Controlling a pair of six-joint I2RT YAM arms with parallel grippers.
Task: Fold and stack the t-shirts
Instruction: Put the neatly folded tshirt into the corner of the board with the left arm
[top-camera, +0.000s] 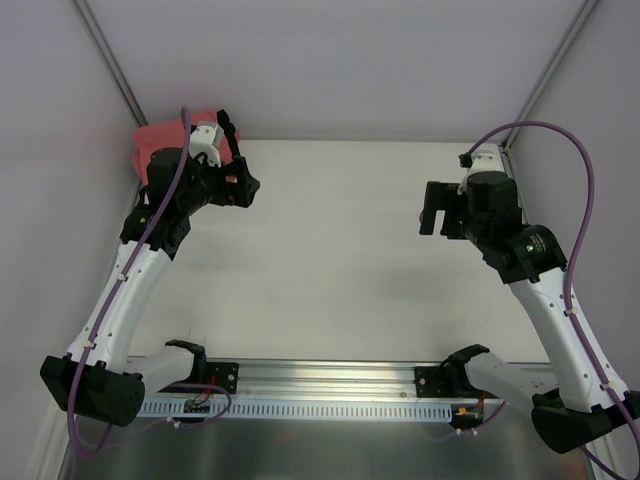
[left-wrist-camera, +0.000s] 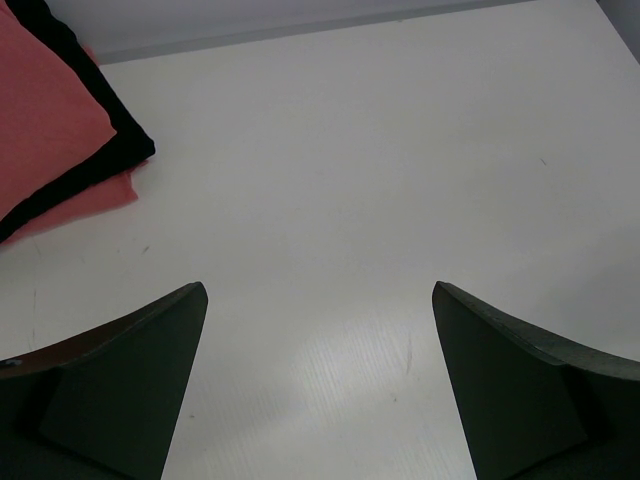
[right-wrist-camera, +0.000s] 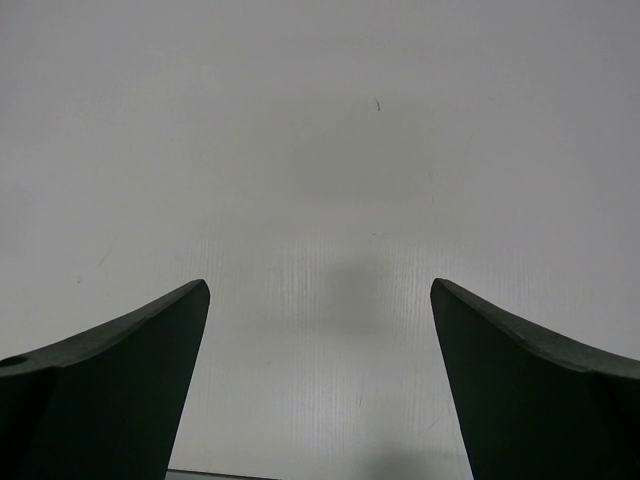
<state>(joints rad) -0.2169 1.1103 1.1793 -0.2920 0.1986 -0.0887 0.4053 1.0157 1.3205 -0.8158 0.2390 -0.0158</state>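
Observation:
The t-shirts lie piled in the table's far left corner. The coral-red t-shirt (top-camera: 158, 137) shows behind my left arm, which hides much of the pile. In the left wrist view the coral-red t-shirt (left-wrist-camera: 45, 110) lies on top, the black t-shirt (left-wrist-camera: 122, 158) shows as a dark band under its edge, and more coral-red cloth (left-wrist-camera: 95, 200) pokes out below that. My left gripper (top-camera: 243, 186) (left-wrist-camera: 318, 292) hovers open just right of the pile, over bare table. My right gripper (top-camera: 433, 212) (right-wrist-camera: 320, 288) is open at the far right, with nothing between its fingers.
The white table (top-camera: 340, 260) is closed in by pale walls on the left, back and right. A metal rail (top-camera: 330, 378) with both arm bases runs along the near edge. A purple cable (top-camera: 560, 150) loops above the right arm.

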